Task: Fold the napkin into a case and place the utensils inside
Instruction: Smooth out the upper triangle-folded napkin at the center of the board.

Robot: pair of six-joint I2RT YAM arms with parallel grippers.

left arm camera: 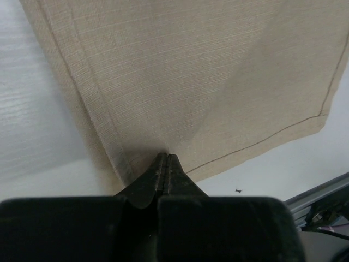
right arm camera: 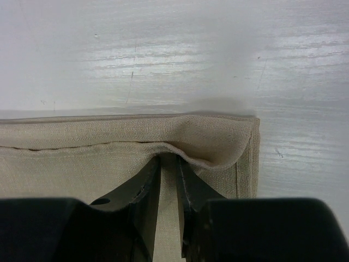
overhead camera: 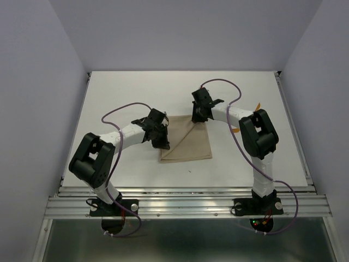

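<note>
Napkin [overhead camera: 188, 141] of plain tan-beige cloth lies folded mid-way on the flat white table [overhead camera: 120, 98], its left edge pinched in the tightly closed left gripper [left arm camera: 165, 156], its far corner fold clamped between the narrowly set right gripper [right arm camera: 170, 161] fingers.

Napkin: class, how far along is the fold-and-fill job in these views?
Done: the napkin lies partly folded, layers showing. In hand: left gripper and right gripper each pinch an edge. To do: finishing the case; the orange utensils lie outside, beside the right arm.
</note>
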